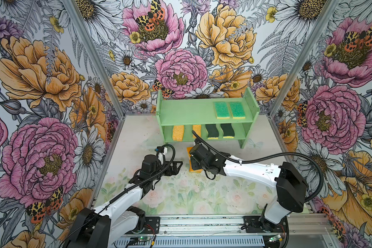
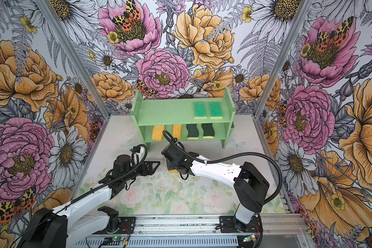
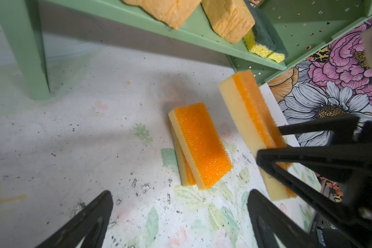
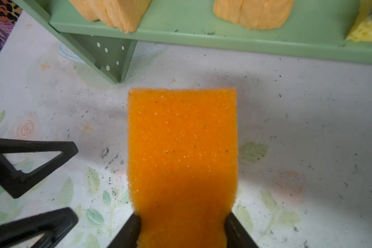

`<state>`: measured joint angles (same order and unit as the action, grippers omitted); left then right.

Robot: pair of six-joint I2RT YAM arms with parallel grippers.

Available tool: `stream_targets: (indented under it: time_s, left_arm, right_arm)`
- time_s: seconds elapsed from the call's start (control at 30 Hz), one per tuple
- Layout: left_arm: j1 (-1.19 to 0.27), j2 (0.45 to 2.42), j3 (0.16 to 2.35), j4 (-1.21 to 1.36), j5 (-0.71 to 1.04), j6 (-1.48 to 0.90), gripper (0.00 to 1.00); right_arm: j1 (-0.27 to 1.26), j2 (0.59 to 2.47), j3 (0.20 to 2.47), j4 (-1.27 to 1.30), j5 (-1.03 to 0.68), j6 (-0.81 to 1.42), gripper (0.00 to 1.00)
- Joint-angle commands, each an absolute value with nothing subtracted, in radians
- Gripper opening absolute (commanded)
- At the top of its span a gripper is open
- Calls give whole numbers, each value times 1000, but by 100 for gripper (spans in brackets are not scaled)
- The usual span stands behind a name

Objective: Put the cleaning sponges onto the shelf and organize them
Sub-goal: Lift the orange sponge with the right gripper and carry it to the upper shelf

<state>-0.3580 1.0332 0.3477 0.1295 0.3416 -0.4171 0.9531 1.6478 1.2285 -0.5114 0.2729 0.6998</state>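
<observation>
Right wrist view has the right pincer point(image 4: 183, 223) clamped across the near end of an orange-topped sponge point(image 4: 182, 150). Its fingers press in on both long edges, so the foam narrows between them, and the orange face is turned to that camera. In the left wrist view this sponge shows edge-on, yellow foam beside the orange layer. It is tilted and seemingly clear of the tabletop point(image 3: 73, 139), in front of the shelf point(image 1: 187, 111).

The left pincer point(image 3: 178, 214) stands spread wide with nothing between its fingers, low over the tabletop and near the right one. Ahead of it lies a pair of orange-topped sponges point(image 3: 200, 146), one leaning across the other. Both rest on the tabletop between the left pincer and the held sponge.

Both top views show the mint-green shelf at the back of the tabletop, against the floral wall point(image 1: 180, 70). On its upper tier two green-topped sponges point(image 1: 222, 110) lie flat side by side, just beside each other at the right end. On the lower tier two porous yellow sponges point(image 1: 177, 133) sit apart in the left half. Two wavy dark-green-topped sponges point(image 1: 212, 132) sit apart in the right half, their yellow foam toward the front. The right arm's black cable crosses in front of the second yellow sponge.
</observation>
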Motion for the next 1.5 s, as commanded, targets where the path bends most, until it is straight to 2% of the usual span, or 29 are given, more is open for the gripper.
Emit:
stream_targets:
  time_s: [0.0, 0.27, 0.67, 1.07, 1.47]
  left_arm:
    - [-347, 1011, 346, 123, 353, -408, 99]
    - [-346, 1011, 350, 120, 362, -410, 99]
    - [-344, 1028, 363, 116, 385, -411, 99]
    - [-345, 1037, 376, 115, 402, -418, 99]
    - [-344, 1042, 392, 88, 420, -408, 99]
  right_arm:
    - [938, 1582, 1277, -558, 256, 671, 52]
    - [900, 1488, 1321, -616, 166, 657, 49]
    - [853, 1423, 1504, -682, 161, 556, 47]
    - [733, 1604, 1831, -724, 246, 445, 46]
    - [688, 1760, 1986, -729, 398, 428, 46]
